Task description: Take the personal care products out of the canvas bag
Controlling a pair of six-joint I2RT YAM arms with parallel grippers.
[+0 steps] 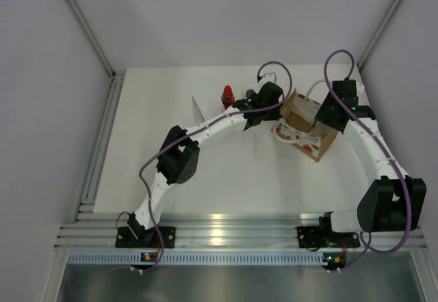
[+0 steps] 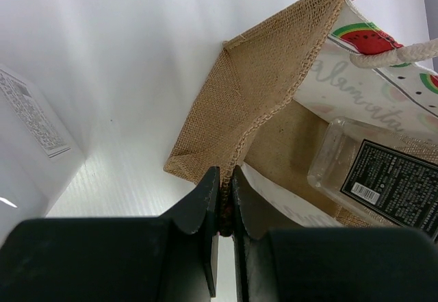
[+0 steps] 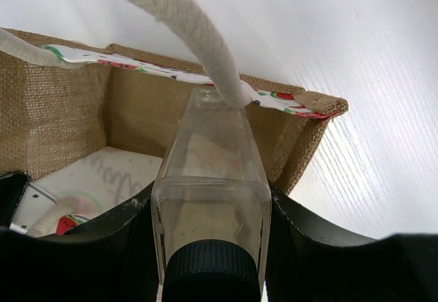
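The canvas bag (image 1: 306, 140) lies open on the table at the back right. My left gripper (image 2: 222, 176) is shut on the bag's burlap rim (image 2: 254, 103); in the top view it (image 1: 278, 105) is at the bag's left edge. My right gripper (image 3: 209, 203) is shut on the clear bottle with dark cap (image 3: 209, 172), which sits in the bag's mouth under the cream rope handle (image 3: 188, 24). The clear bottle also shows in the left wrist view (image 2: 373, 172). The red bottle (image 1: 227, 96) stands on the table left of the bag. A slim white tube (image 1: 196, 106) stands further left.
White walls close the table at the back and both sides, with a metal rail (image 1: 102, 137) along the left. A white container with a printed label (image 2: 31, 117) is at the left of the left wrist view. The arm bases are at the near edge.
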